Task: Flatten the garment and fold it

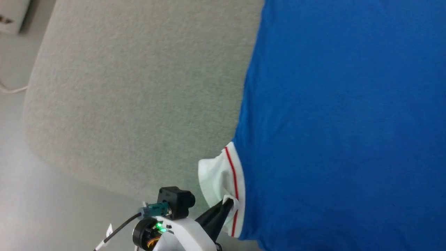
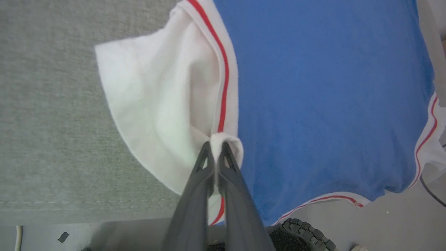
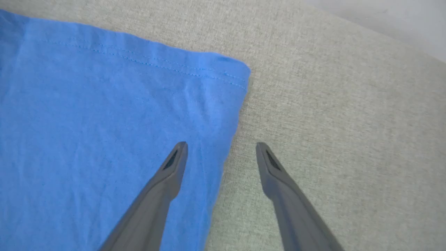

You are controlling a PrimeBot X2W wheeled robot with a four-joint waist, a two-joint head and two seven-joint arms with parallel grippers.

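Garment: blue shirt, spread over the right part of grey tabletop; plain blue side up, mostly flat, faint wrinkles only.
Sleeve: white, joined by a red-striped seam, fanned out from the left side of the blue body, gathered toward the pinch point.
Left end effector: closed on a small fold of white sleeve cloth just beside the red stripe, near the tabletop's near edge.
Right end effector: spread wide, holding nothing; one finger over blue cloth, the other over bare tabletop, side edge between them, hem corner just ahead; height above cloth unclear.
Handling, judged: light, soft, limp knit; no stiffness, so likely to sag and crease wherever lifted; probably drags on the felt-like top rather than sliding.
Where to grip, judged: doubled edges such as seams, hem and corners; for the right side, the edge below the hem corner, both layers together.
Step, judged: flattening, sleeve being drawn outward; folding not yet begun.
Risk, judged: thin pinch slipping; body bunching if tugged hard.
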